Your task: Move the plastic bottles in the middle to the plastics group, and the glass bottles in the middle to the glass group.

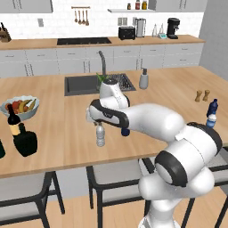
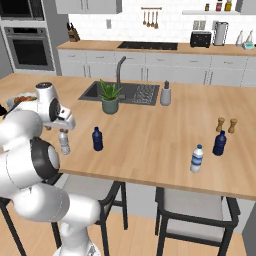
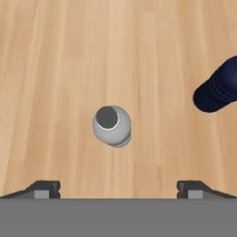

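— Above the middle of the table, what is the end effector (image 3: 118, 187) doing?

— It hangs straight over the clear bottle (image 3: 112, 125), pointing down. Its fingertips (image 3: 44, 189) stand wide apart at the bottom of the hand view, holding nothing, with the bottle's cap between them and a little ahead, toward 12 o'clock.

— And what lies around it?

— The navy bottle (image 3: 217, 88) stands just beside, at about 2 o'clock in the hand view. In the right base view it is at 3 o'clock of the clear one, near but apart.

— How far along is the sorting?

— I judge it partly done. In the left base view the black flask (image 1: 25, 141) already stands touching or just beside the wine bottle (image 1: 14, 121) at the table's 9 o'clock end, near the fruit bowl (image 1: 20, 107). So the glass seems settled. Both small plastic bottles are not yet moved. The blue-topped bottle (image 2: 197, 158) of the plastics group waits well apart at the 3 o'clock end, near another dark blue bottle (image 2: 219, 143) and the salt and pepper shakers (image 2: 226, 124).

— The arm's pose?

— From the base it reaches forward and toward 9 o'clock, elbow bent, forearm roughly level, wrist turned down over the clear bottle. Next, I would guess, comes a descent to grip it below the cap.
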Available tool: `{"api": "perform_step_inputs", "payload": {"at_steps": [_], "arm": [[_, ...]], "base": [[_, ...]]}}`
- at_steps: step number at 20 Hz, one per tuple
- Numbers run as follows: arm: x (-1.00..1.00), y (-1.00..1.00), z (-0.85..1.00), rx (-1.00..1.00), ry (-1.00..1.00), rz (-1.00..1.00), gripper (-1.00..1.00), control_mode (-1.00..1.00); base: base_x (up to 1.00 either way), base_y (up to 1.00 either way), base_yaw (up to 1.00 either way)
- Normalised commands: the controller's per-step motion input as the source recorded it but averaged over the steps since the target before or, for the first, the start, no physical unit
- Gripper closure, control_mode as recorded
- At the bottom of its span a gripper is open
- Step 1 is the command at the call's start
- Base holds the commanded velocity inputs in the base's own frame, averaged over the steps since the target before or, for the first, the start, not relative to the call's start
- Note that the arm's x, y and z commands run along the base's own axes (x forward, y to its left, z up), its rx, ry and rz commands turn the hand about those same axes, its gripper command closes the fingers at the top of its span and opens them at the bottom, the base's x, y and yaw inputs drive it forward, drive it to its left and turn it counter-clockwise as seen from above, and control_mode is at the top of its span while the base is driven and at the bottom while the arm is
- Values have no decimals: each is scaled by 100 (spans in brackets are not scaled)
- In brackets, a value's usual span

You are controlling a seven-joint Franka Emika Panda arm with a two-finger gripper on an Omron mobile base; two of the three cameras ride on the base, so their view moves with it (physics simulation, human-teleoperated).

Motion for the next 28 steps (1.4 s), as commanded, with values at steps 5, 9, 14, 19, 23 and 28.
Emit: {"api": "perform_step_inputs", "payload": {"at_steps": [5,9,14,19,23,28], "arm": [[15,0,-7,0,-9,2,-100,-100],[7,0,0,0,-11,3,-100,-100],[0,0,-18,0,-2,3,-100,-100],[10,1,-22,0,0,3,-100,-100],[13,0,-1,0,1,4,-100,-100],[8,4,-5,0,0,7,-100,-100]], "base": [[0,0,0],[0,0,0],[0,0,0],[0,0,0],[0,0,0],[0,0,0]]}}
